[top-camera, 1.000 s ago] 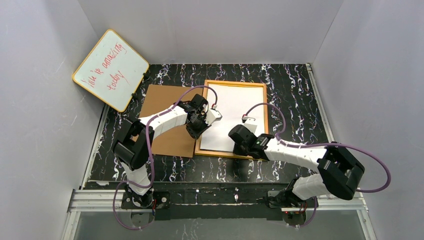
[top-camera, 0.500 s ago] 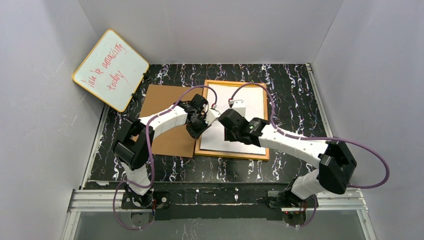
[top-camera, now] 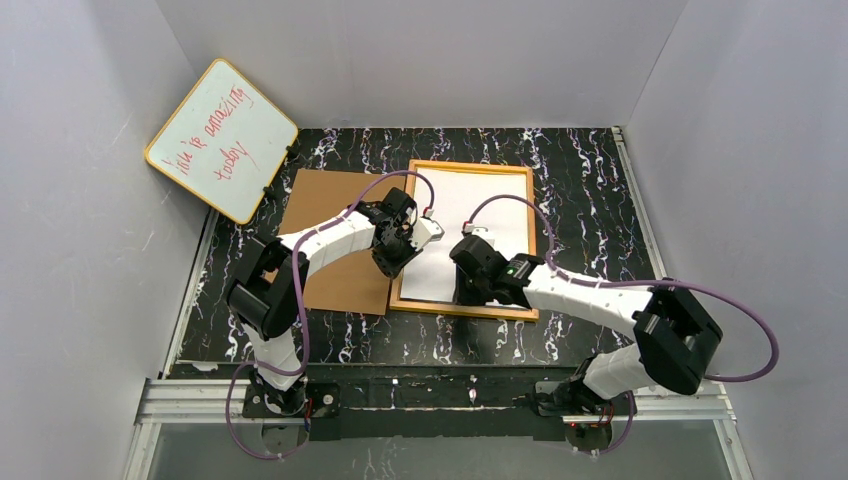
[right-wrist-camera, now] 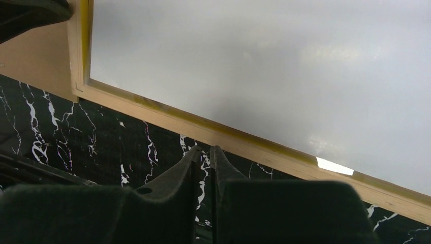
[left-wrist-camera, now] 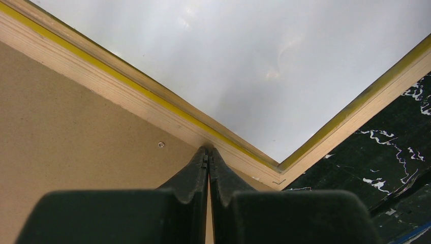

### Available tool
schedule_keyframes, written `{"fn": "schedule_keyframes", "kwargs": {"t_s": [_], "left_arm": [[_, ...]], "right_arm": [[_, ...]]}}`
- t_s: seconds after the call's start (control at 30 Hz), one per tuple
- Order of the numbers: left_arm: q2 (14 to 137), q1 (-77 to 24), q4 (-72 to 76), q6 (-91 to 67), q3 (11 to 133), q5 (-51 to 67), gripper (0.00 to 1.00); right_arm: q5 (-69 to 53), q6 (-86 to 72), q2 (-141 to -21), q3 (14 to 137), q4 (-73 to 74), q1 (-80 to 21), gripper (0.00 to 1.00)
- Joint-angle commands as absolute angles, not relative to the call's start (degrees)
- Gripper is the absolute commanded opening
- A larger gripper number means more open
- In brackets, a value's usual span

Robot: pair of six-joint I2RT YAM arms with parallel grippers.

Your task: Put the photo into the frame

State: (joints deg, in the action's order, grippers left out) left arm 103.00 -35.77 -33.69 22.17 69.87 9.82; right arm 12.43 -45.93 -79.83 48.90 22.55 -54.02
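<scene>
The frame (top-camera: 470, 165) lies back up on the table, its orange-brown rim around the photo (top-camera: 485, 215), which shows only its plain white back. My left gripper (top-camera: 396, 266) is shut and empty. In the left wrist view its tips (left-wrist-camera: 208, 151) touch the frame's left rail (left-wrist-camera: 152, 109) near the near-left corner, beside the photo (left-wrist-camera: 254, 66). My right gripper (top-camera: 467, 299) is nearly shut and empty at the frame's front edge. In the right wrist view its tips (right-wrist-camera: 204, 149) are over the black table just short of the front rail (right-wrist-camera: 244, 142), with the photo (right-wrist-camera: 279, 66) beyond.
A plain brown backing board (top-camera: 330, 230) lies left of the frame, touching it, and fills the left of the left wrist view (left-wrist-camera: 76, 127). A yellow-rimmed whiteboard (top-camera: 222, 140) with red handwriting leans in the back left corner. White walls enclose the black marbled table (top-camera: 590, 200).
My right gripper swung left over the photo toward the left gripper, then drew back to the frame's front edge. The left gripper, frame and photo have not moved.
</scene>
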Motion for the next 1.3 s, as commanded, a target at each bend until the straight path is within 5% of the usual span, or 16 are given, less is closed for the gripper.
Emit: {"fn": "schedule_keyframes", "kwargs": {"t_s": [0.0, 1.27], "left_arm": [[107.09, -36.47, -38.56, 21.94, 66.33, 10.27, 0.00], [106.43, -36.56, -38.06, 24.03, 64.56, 9.31, 0.00]], "right_arm": [[10.46, -47.51, -82.26, 48.38, 19.06, -53.93, 0.20], [10.40, -47.62, -87.94, 40.51, 12.06, -45.70, 0.09]]}}
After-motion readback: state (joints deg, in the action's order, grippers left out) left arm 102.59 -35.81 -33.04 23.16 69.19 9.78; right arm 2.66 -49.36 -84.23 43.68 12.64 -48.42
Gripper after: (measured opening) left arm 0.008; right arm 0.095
